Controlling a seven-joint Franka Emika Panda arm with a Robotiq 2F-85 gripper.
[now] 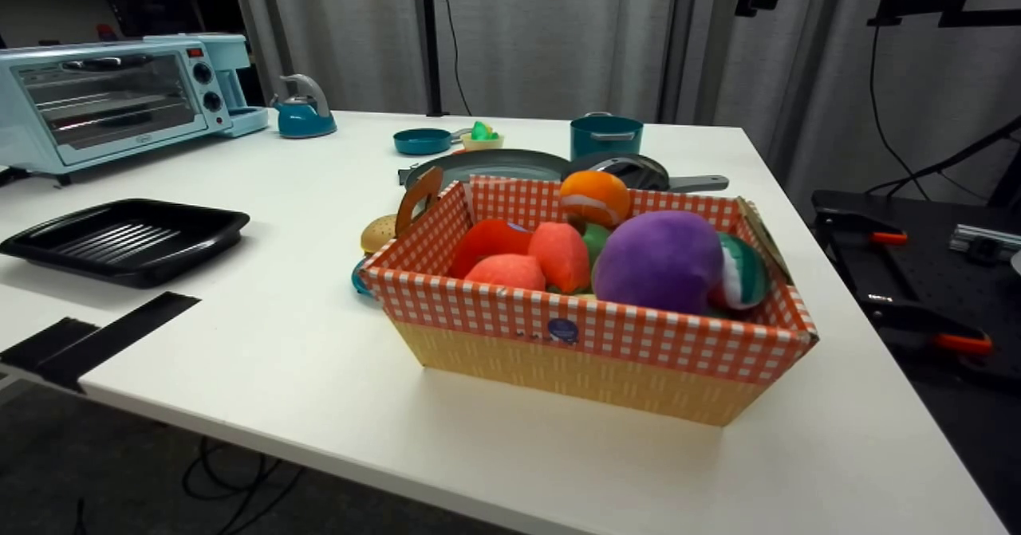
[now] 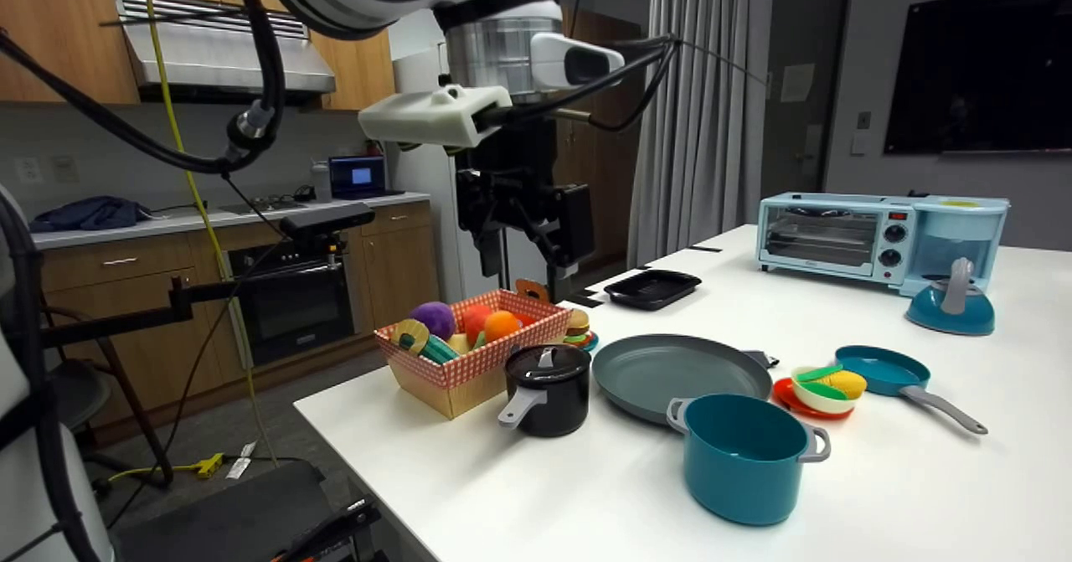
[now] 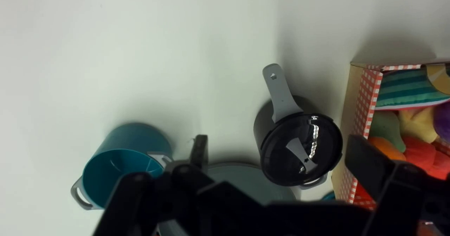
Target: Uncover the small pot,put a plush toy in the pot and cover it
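The small pot is black with a grey side handle and stands on the white table beside the basket. Its dark shiny lid, with a grey knob, sits on top. A round orange plush toy rests in the checkered basket among other plush pieces; the wrist view shows only part of it. High over the table, my gripper is open and empty. From the wrist camera, the lid appears between the widely spread fingers, well below them. The exterior view facing the basket's front shows only part of the gripper, at the top edge.
An uncovered teal pot and a large grey pan stand near the small pot. The basket also holds a big purple plush. Farther off are a black tray, a toaster oven, a kettle and a small teal pan.
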